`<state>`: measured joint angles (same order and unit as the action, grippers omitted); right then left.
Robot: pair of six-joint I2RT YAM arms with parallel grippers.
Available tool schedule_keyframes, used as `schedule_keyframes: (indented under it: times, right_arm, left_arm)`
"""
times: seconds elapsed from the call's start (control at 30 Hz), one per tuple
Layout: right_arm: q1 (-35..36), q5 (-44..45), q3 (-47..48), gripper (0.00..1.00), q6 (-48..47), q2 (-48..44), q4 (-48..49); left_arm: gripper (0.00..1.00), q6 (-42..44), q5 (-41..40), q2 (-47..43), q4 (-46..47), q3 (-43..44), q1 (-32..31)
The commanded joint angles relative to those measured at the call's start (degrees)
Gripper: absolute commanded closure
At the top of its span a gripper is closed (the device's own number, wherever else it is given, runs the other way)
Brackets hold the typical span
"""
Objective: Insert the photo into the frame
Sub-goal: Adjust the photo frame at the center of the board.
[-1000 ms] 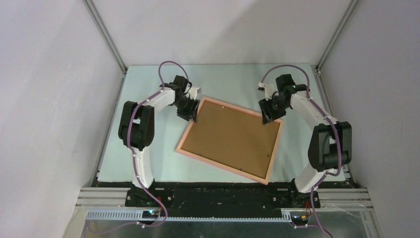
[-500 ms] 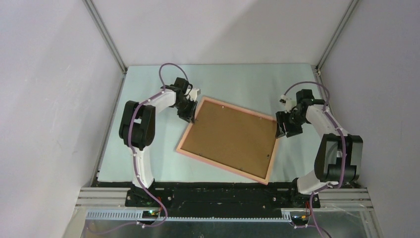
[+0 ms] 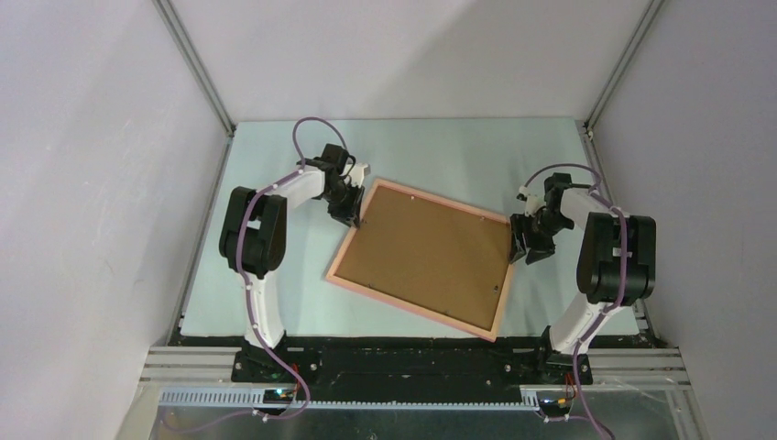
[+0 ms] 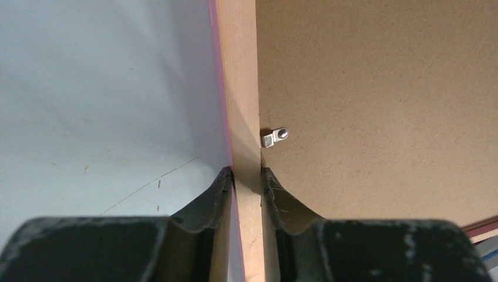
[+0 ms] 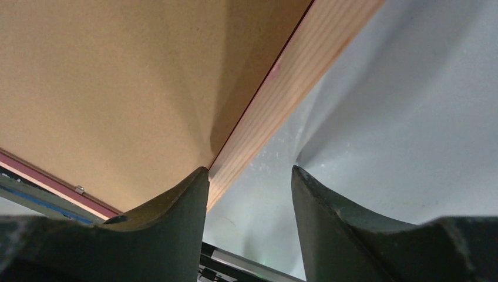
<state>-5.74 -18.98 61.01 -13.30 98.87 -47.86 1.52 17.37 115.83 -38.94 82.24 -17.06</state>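
Right gripper (image 3: 527, 246) has slid from the far corner down the right rail of the frame (image 3: 411, 308), lying face-down on the table (image 3: 440, 151), backing board (image 3: 431, 252) up — photo unseen. Its fingers gape, rail just inside one; left gripper (image 3: 354, 216) pinches the opposite rail, where its wrist view shows a metal tab (image 4: 274, 137).

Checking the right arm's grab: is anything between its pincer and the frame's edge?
Nothing visible. The right pincer is open and straddles the frame rail, one finger over the brown back and the other over bare table. The left pincer is shut on the opposite rail, well clear.
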Motion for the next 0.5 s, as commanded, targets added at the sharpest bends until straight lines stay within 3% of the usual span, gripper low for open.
schedule_keyframes:
  times: [0.0,0.17,0.47]
  right_arm:
    - [-0.06,-2.02,3.15,0.45,1.87,2.93,0.92]
    - [-0.06,-3.53,5.51,0.54,3.28,6.65,0.84]
    - [0.55,-5.47,11.02,0.89,4.01,11.93,0.58]
  left_arm:
    - [0.78,0.12,1.41,0.82,1.8,-2.11,-0.29]
    - [0.78,-0.35,1.71,0.04,2.29,-3.12,-0.26]
    - [0.79,-3.27,2.74,-3.64,3.89,-7.6,1.22]
